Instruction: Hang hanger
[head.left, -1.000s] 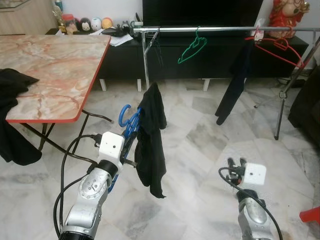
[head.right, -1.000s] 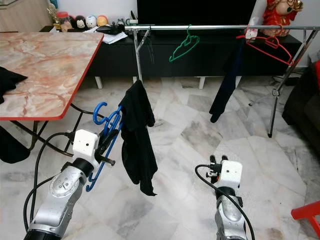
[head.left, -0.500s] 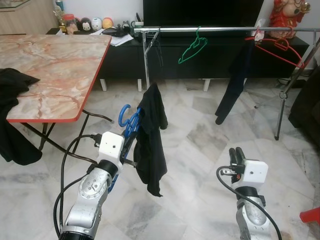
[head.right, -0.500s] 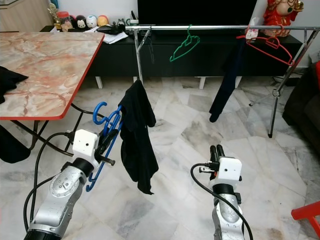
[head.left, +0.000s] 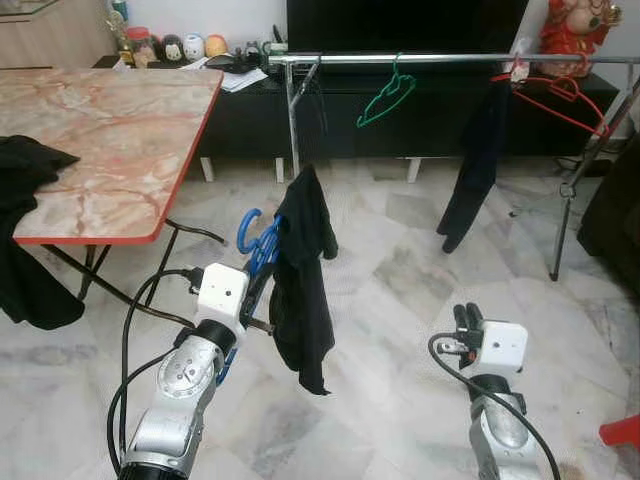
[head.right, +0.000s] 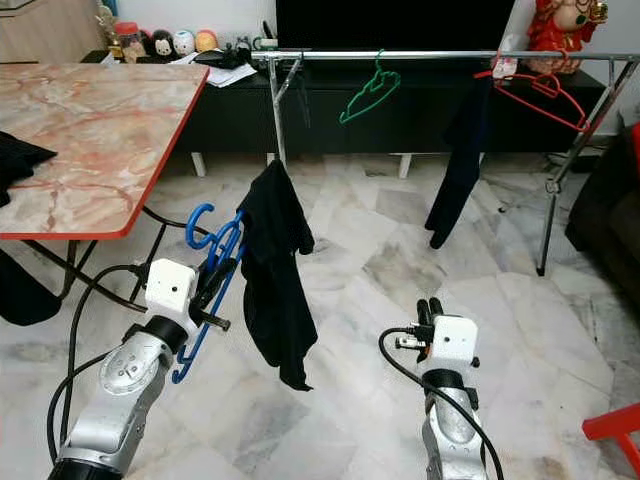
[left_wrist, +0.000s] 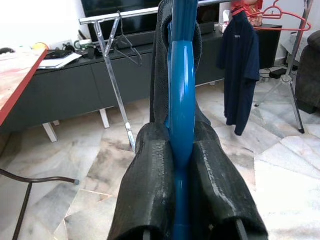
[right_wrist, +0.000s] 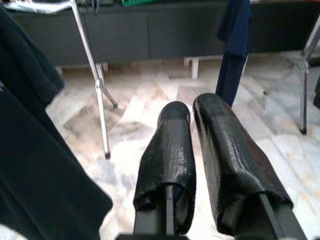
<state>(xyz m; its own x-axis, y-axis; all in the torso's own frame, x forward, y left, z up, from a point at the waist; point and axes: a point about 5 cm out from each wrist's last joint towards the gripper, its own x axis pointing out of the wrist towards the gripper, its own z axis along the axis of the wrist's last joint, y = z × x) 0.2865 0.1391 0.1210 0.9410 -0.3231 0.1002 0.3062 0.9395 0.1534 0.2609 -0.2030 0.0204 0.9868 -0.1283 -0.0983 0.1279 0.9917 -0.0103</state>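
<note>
We carry blue hanger (head.left: 258, 262) with black garment (head.left: 305, 275), left gripper (left_wrist: 181, 165) fingers clamped on it. Right gripper (right_wrist: 200, 145) fingers together, empty. Next: approach rail (head.left: 440, 59), hook over.

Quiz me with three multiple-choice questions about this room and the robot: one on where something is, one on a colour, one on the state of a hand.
1. Where does the empty green plastic hanger hang?
A. On the silver metal clothes rail
B. On the marble-patterned table with the red edge
C. On the floor

2. What colour is the plastic hanger carrying the black garment?
A. Red
B. Blue
C. White

3. What are the left gripper's fingers doing?
A. Spread wide, empty
B. Clamped on the hanger
C. Resting on the table

Answers:
1. A: its hook sits over the rail before the dark cabinet.
2. B: the blue hook curves up beside the black cloth.
3. B: in the left wrist view both black fingers press against the blue bar. The right gripper hangs low with its fingers together, holding nothing.
</note>
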